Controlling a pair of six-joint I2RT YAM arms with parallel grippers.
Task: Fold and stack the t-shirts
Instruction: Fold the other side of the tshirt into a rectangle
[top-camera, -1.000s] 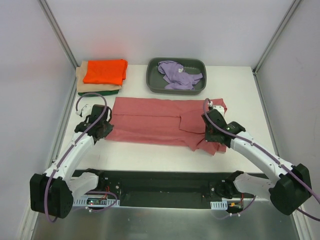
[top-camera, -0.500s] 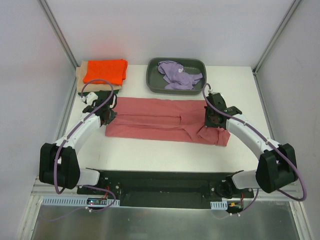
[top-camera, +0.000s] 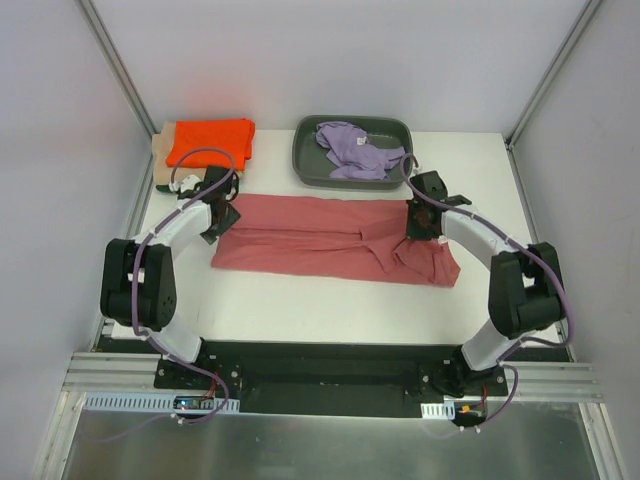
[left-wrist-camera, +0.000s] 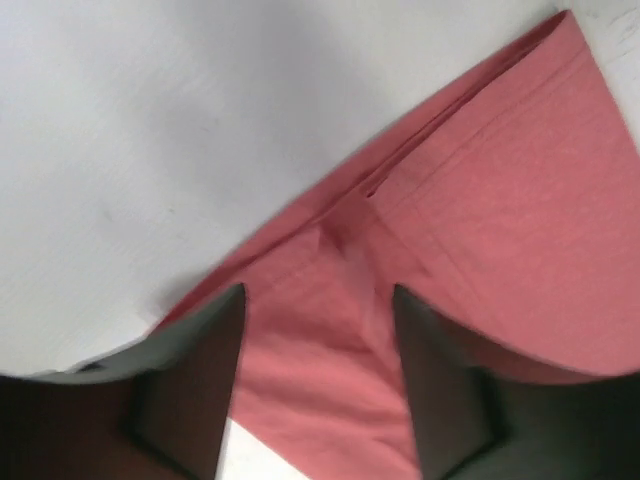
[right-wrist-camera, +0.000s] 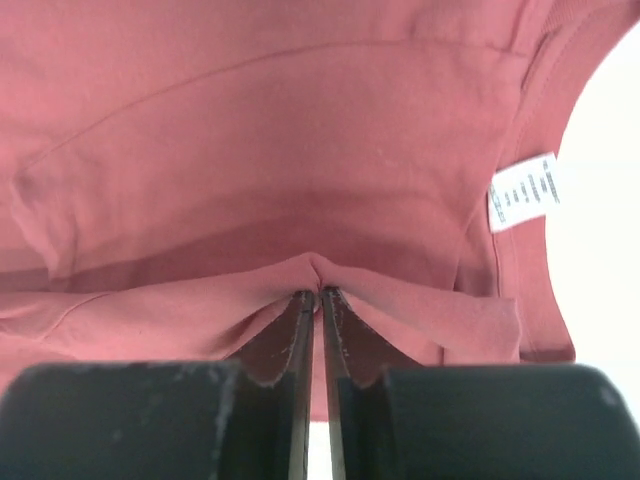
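- Only one small white label (right-wrist-camera: 523, 192) is showing on the rose-red t-shirt (top-camera: 335, 240), and its print is unreadable.
- One lavender t-shirt (top-camera: 355, 148) is lying crumpled in the tray (top-camera: 300, 160); one orange t-shirt (top-camera: 210, 140) is topping a folded stack.
- Right fingers (right-wrist-camera: 300, 330) are pinching a soft ridge of the rose-red t-shirt, which is lying on the counter (top-camera: 320, 305); left fingers (left-wrist-camera: 200, 360) are standing spread over its other end.

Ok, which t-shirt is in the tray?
The lavender one, crumpled in the grey tray. The rose-red one lies spread on the table; the orange one is folded beside the tray.
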